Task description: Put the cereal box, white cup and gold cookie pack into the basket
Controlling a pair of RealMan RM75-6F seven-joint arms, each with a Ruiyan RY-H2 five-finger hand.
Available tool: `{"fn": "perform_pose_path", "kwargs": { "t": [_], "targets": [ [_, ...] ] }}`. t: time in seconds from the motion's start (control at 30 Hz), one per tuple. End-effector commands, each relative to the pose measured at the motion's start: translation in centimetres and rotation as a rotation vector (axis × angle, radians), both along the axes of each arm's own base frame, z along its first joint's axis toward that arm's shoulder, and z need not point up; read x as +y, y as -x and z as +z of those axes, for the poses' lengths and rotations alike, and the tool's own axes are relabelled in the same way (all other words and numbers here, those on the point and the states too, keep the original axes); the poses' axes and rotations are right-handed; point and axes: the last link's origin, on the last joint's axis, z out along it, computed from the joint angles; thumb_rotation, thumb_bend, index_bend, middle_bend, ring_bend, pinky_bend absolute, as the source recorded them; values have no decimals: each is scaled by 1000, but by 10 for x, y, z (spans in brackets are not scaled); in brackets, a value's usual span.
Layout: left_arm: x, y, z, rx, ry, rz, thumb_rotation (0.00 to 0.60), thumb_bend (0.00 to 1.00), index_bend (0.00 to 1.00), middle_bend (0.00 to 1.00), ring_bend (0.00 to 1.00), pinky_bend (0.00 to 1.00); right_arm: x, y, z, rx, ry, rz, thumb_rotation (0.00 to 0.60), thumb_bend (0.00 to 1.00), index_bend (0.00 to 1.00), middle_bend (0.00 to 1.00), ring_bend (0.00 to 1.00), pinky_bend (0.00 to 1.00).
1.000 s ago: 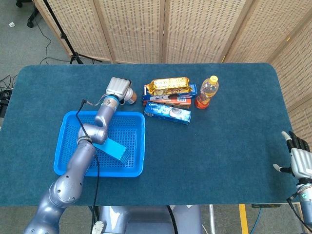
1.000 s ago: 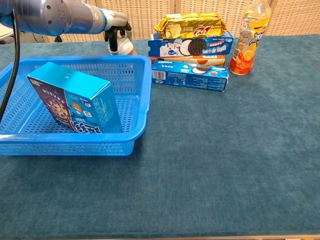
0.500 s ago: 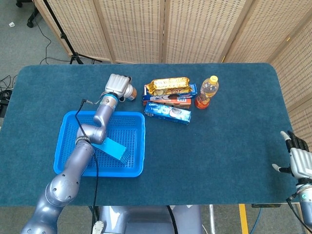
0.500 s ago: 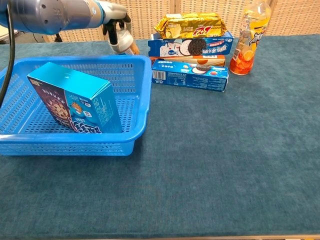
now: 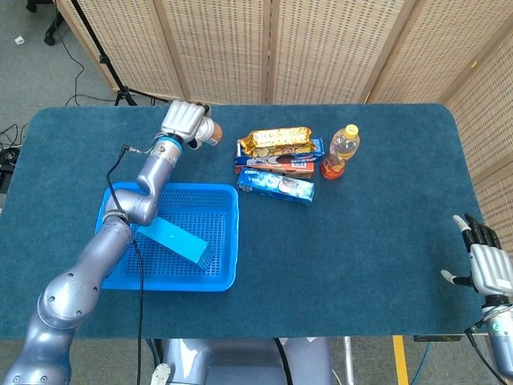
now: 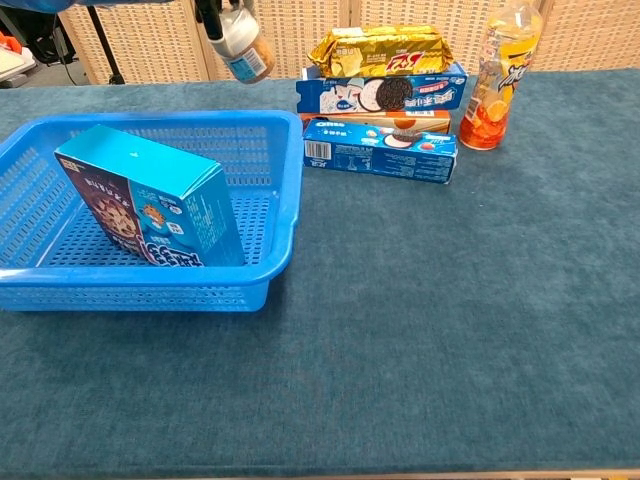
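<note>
My left hand (image 5: 181, 122) grips the white cup (image 5: 210, 132), which has a brown band at one end. It hangs tilted in the air beyond the basket's far edge; in the chest view the cup (image 6: 243, 52) sits at the top edge, just under the hand (image 6: 214, 12). The blue cereal box (image 5: 178, 238) leans inside the blue basket (image 5: 231, 255); the chest view shows that box (image 6: 150, 197) against the basket's (image 6: 150, 297) floor. The gold cookie pack (image 5: 277, 139) (image 6: 383, 50) lies on top of a blue cookie box. My right hand (image 5: 484, 266) rests open near the table's front right corner.
Two blue cookie boxes (image 5: 275, 184) (image 6: 380, 150) lie right of the basket, with an orange drink bottle (image 5: 340, 151) (image 6: 499, 75) beyond them. A wicker folding screen (image 5: 321, 48) stands behind the table.
My left hand has lifted the white cup off the table and carried it up and slightly left, behind the basket. The right hand has barely shifted.
</note>
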Motion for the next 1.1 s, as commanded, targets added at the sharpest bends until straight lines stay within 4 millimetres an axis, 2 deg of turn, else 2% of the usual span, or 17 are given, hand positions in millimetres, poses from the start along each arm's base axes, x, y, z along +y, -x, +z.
{"fn": "perform_pose_path", "kwargs": {
  "t": [0.03,0.13,0.27,0.33,0.53,0.73,1.1],
  "targets": [
    [-8,-1,23,-39,9,-69,600,405,809,428,396,418,2,-3,0,3,-2,13,600,156,0,0,0,45],
    [-24,-5,38,-75,45,-117,600,405,809,427,396,418,3,-7,-1,2,-5,22,600,156,0,0,0,45],
    [-69,-15,61,-117,103,-212,600,403,809,427,396,418,5,-14,-5,0,-21,48,600,156,0,0,0,45],
    [-86,-20,67,-129,124,-228,600,403,809,427,396,418,6,-15,-6,0,-25,51,600,156,0,0,0,45],
    [-121,-31,76,-138,184,-249,600,403,809,427,396,418,7,-18,-4,-1,-18,62,600,156,0,0,0,45],
    [-143,-35,86,-96,227,-270,600,402,809,428,396,418,8,-20,-4,-4,-18,70,600,156,0,0,0,45],
    [-159,-26,92,7,370,-224,600,402,809,427,396,418,8,-22,-4,-12,-23,78,600,156,0,0,0,45]
  ]
}}
